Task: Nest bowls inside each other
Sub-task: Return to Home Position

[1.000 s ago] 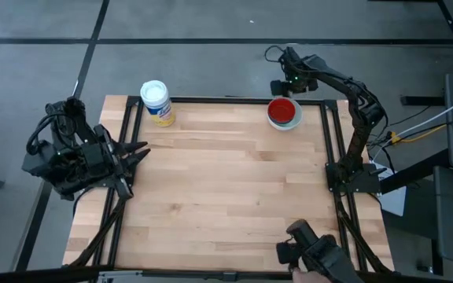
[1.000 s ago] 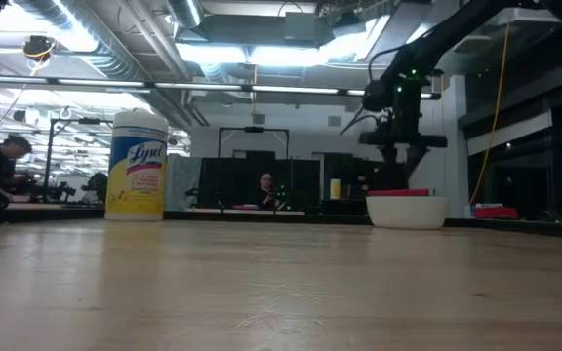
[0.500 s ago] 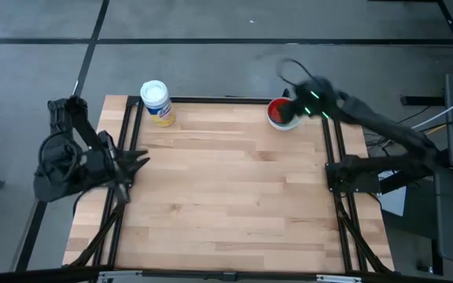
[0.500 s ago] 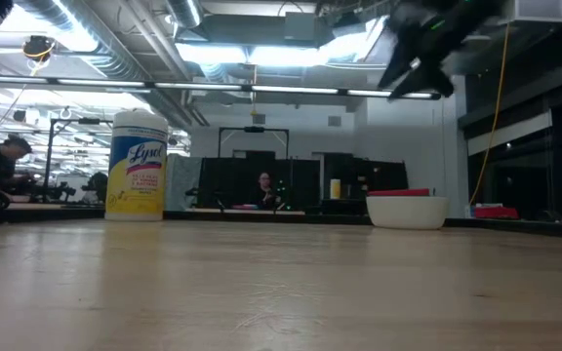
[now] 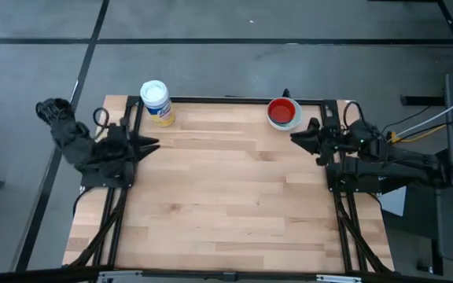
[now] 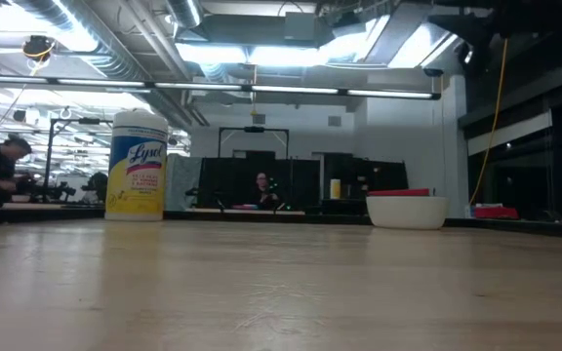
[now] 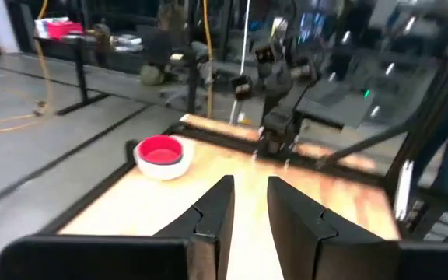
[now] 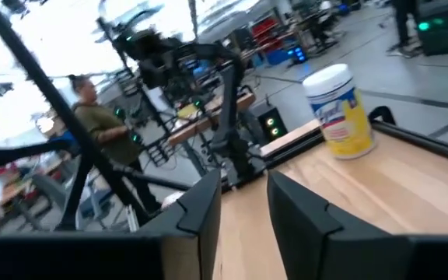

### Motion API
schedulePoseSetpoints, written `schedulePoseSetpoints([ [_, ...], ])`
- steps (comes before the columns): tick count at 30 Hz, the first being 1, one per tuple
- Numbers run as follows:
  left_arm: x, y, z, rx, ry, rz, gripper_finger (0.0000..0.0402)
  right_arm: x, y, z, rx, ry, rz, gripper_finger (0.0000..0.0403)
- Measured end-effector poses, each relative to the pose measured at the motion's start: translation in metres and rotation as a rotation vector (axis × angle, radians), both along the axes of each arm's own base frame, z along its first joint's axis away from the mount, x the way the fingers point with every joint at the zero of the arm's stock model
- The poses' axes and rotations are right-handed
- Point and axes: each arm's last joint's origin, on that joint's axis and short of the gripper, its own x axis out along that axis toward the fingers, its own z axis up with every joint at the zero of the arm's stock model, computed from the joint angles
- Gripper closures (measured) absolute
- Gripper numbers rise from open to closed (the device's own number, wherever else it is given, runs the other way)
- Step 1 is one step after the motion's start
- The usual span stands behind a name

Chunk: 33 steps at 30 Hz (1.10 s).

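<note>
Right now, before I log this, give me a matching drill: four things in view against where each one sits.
Things:
1. bowl stack, red on top
2. jar
3. left gripper
4. right gripper

Places:
A. left edge of the table
B. back-right of the table
C. right edge, beside the stack
D. back-left corner

Pairs: 1-B, 2-D, 3-A, 4-C

We are seeing both arms folding high at opposite table edges. Left arm [image 5: 81, 149] is hovering at left edge, left gripper [image 5: 152, 145] pointing inward over the wood, its fingers [image 7: 218, 208] sitting slightly apart, holding nothing. Right arm [image 5: 392, 163] is hovering at right edge, right gripper [image 5: 296, 136] pointing inward, its fingers [image 8: 207, 206] likewise showing narrow gap, empty.
</note>
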Motion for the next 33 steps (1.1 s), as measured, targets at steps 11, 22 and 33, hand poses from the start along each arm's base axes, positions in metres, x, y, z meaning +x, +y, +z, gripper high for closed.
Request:
schedulePoseSetpoints([
  [11,-0.004,0.036,-0.131,-0.075,-0.411,-0.097,0.0327,0.005,0.0,-0.024,-0.102,-0.06,0.018,0.0286],
  [22,0.002,0.052,-0.176,0.143,-0.235,-0.195,0.0327,0.006,0.001,-0.085,-0.265,0.008,0.063,0.0295],
  [33,0.003,0.083,-0.19,0.282,-0.033,-0.072,0.0327,0.002,-0.004,-0.122,-0.457,0.172,0.007,0.0312],
])
